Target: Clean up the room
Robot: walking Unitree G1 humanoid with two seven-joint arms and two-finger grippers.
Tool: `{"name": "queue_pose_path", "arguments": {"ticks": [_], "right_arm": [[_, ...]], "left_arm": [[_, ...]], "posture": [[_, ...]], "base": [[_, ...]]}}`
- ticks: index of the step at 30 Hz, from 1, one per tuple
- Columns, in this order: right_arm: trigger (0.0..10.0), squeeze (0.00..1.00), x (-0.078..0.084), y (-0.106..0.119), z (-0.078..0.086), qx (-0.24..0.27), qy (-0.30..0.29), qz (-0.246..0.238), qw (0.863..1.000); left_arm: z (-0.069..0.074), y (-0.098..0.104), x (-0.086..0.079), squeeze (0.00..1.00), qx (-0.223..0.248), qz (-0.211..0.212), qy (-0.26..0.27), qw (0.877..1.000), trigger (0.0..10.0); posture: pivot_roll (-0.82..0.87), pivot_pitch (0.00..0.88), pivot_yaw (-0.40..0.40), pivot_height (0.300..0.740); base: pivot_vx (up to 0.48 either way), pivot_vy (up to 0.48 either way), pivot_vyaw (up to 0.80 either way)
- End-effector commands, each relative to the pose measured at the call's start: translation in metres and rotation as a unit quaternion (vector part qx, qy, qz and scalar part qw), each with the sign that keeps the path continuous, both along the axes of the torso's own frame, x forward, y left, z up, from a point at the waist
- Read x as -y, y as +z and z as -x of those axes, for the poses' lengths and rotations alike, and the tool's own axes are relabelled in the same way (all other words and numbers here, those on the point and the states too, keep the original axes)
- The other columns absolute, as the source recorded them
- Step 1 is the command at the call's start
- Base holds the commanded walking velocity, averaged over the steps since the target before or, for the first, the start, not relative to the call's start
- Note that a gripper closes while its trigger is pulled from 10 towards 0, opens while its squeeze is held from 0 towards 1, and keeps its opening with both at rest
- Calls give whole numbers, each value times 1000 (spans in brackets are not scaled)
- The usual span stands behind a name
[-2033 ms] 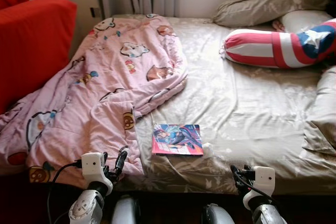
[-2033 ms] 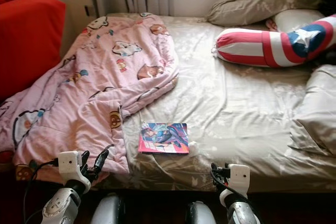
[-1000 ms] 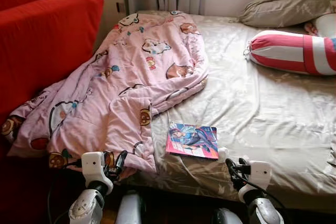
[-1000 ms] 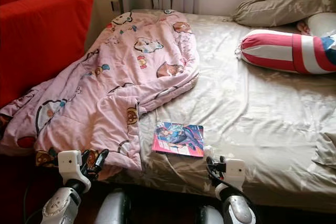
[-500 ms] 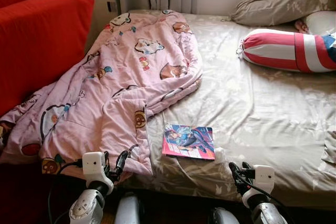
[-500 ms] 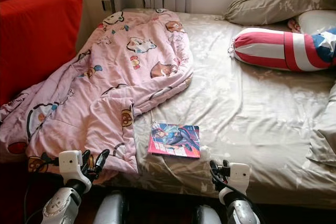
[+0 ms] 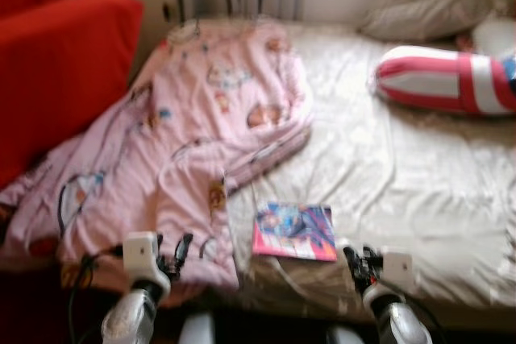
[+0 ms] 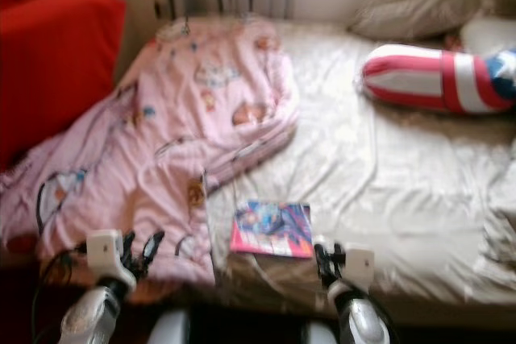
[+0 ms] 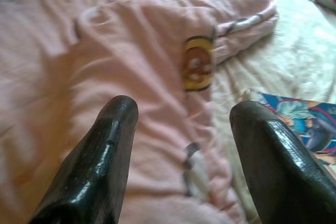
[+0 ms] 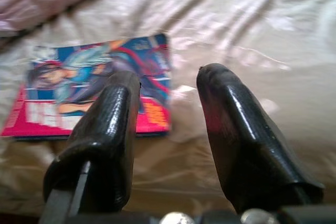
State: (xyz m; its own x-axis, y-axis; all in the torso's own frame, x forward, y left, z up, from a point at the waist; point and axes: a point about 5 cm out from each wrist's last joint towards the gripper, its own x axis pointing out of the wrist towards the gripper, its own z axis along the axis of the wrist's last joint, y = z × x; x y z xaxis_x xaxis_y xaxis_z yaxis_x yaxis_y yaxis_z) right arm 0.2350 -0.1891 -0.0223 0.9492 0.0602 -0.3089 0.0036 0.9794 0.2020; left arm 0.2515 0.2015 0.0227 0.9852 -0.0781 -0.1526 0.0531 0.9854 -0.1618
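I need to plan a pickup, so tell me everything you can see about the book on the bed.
The book is thin and flat, with a glossy cover showing a colourful blue and purple cartoon figure above a pink band along its near edge. It lies closed, face up, on the beige bedsheet near the bed's front edge, just right of the pink blanket. The right hand, fingers open, hovers close by its right edge, not touching it.

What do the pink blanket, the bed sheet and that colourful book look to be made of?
The pink blanket looks like soft matte quilted cotton, judging by its puffy folds. The bed sheet seems satin-like: its creases shine. The book appears to be glossy printed paper, flat and thin.
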Motion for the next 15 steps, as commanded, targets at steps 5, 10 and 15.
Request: {"name": "queue_pose_path", "arguments": {"ticks": [5,10,15], "right_arm": [[10000,0,1,-1,0,1,4,8,1000],[10000,0,1,-1,-1,-2,-7,6,1000],[10000,0,5,3,-7,2,-23,7,1000]], "left_arm": [[0,0,6,0,0,5,-13,1000,10000],[0,1,7,0,1,2,-22,1000,10000],[1,0,8,0,-1,3,-25,1000,10000]], "posture": [[35,96,-18,615],[35,98,-17,615],[32,105,-10,615]], "base": [[262,0,435],[208,0,0],[0,0,0]]}}
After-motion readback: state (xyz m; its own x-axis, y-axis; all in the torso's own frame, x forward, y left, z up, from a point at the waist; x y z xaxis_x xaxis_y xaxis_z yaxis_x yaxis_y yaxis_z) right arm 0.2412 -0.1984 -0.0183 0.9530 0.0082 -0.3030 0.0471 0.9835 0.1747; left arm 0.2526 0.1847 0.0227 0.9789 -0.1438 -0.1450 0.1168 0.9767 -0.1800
